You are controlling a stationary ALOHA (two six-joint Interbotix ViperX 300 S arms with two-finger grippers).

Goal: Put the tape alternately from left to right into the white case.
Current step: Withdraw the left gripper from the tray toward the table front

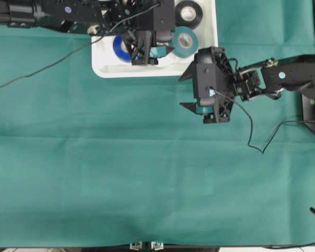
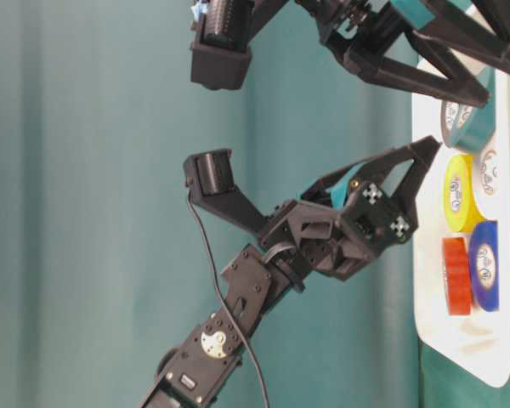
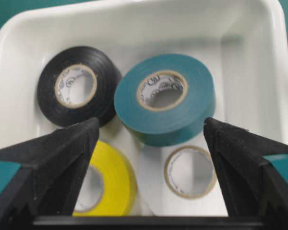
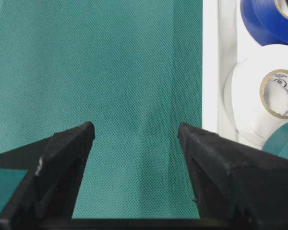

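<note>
Left gripper (image 3: 149,143) is hanging released w/ teal roll (image 3: 165,98) beyond its fingertips, perched on other rolls; nudging it risks toppling

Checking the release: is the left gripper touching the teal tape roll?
Apart. The left wrist view shows the left gripper open, both fingertips clear of the teal roll.

Glossy plastic white case (image 3: 259,57); matt woven cloth (image 4: 110,72).
</note>
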